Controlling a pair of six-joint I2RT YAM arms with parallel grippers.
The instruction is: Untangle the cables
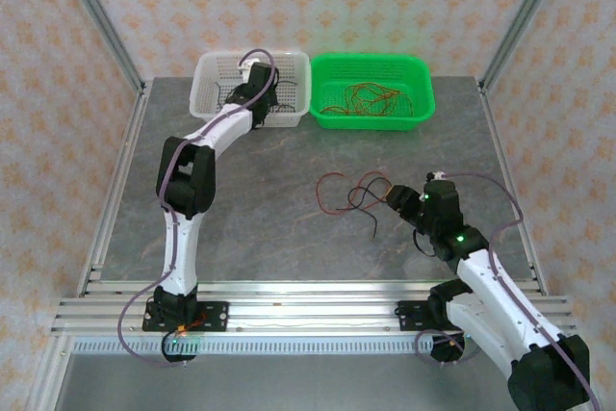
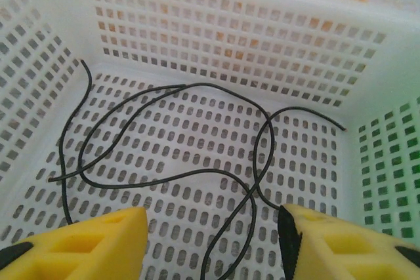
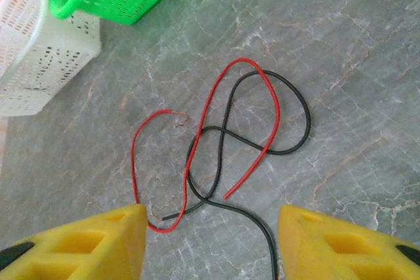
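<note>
Reaching over the far left of the table (image 1: 269, 199), the left arm has its left gripper (image 2: 213, 227) down inside the white basket (image 2: 230, 24). Its yellow fingers (image 2: 98, 240) stand well apart and hold nothing. Loose black wires (image 2: 203, 85) lie in open curves on the perforated basket floor, crossing one another in a few places. One strand runs down between the two fingers, closer to the right one, without being pinched.

Just beside the white basket, on its right, stands the green basket (image 1: 371, 54). A small heap of red-orange wires (image 1: 371, 98) rests on its floor.

The right gripper (image 3: 211, 218) hangs low over the grey marbled table, nearer the front and to the right. Its jaws are also spread, with nothing between them but bare tabletop and a wire end. In front of it lie the cables not yet sorted: one red wire (image 3: 210, 100) and one black wire (image 3: 307, 116). They lie flat on the table, well apart from both baskets. The red one makes a tall loop and a smaller side loop. The black one curls around to the right and crosses the red in several spots. One end of the black wire trails toward the gripper and passes between its fingers, close to the right one; whether they touch I cannot tell.
</note>
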